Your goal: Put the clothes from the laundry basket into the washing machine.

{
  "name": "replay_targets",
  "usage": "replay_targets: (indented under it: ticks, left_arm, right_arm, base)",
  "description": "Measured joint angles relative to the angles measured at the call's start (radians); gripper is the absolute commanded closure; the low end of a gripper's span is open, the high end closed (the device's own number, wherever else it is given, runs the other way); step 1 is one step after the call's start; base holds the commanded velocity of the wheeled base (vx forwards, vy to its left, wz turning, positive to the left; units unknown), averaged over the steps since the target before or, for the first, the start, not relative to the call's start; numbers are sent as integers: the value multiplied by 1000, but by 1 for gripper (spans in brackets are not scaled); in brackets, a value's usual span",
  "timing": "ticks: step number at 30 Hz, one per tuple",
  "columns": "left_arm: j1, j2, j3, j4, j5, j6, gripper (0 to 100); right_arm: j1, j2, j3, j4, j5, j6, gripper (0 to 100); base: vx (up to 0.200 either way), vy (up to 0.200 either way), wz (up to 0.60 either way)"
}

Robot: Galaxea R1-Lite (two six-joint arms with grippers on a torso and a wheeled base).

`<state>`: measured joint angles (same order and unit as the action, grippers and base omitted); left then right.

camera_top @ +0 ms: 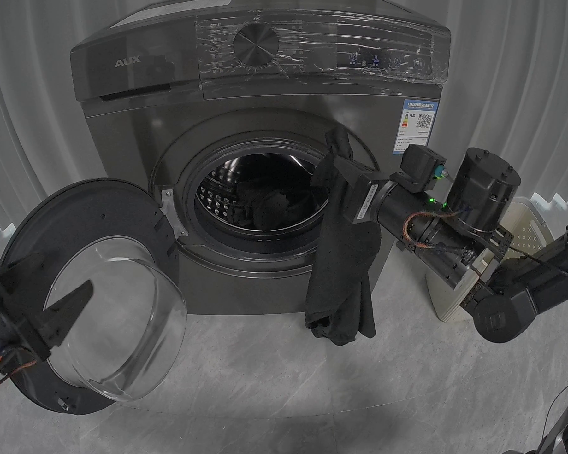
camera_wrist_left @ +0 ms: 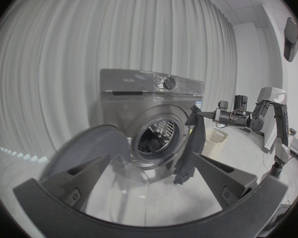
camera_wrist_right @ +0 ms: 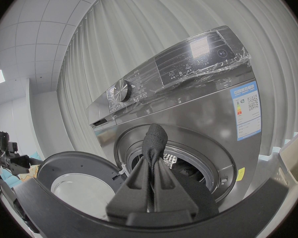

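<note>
The black limp cloth garment (camera_top: pixel 344 266) is hanging at centre right of the head view, pinched by the right gripper (camera_top: pixel 339 162) before the open dark grey metal washing machine (camera_top: pixel 265 96), its low tail likely risking snagging on the rim (camera_top: pixel 259 246) or dropping onto the pale grey tiled floor (camera_top: pixel 265 373). In the left wrist view the left gripper (camera_wrist_left: pixel 149 157) is gaping wide and empty, white pleated curtains (camera_wrist_left: pixel 56 66) closing the room behind. The right wrist view is showing the fingers (camera_wrist_right: pixel 132 189) clamping a thin fold.
</note>
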<state>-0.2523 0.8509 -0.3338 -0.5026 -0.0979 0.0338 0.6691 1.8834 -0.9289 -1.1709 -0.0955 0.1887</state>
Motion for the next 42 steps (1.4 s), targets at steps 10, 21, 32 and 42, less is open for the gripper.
replay_targets:
  ticks: [10, 21, 32, 42]
  left_arm:
    - [-167, 461, -44, -364, 63, -21, 0]
    - [-254, 820, -104, -611, 124, -30, 0]
    - [-262, 1085, -186, -754, 129, -38, 0]
    - [-267, 1219, -254, -758, 113, -45, 0]
  right_arm:
    - [1, 39, -90, 44, -19, 10, 100]
    - [-1, 97, -154, 59, -26, 14, 100]
    - [2, 151, -208, 61, -37, 24, 100]
    - [12, 199, -264, 52, -65, 28, 100]
  base:
    - [0, 0, 0]
    - [0, 0, 0]
    - [0, 0, 0]
    - [0, 0, 0]
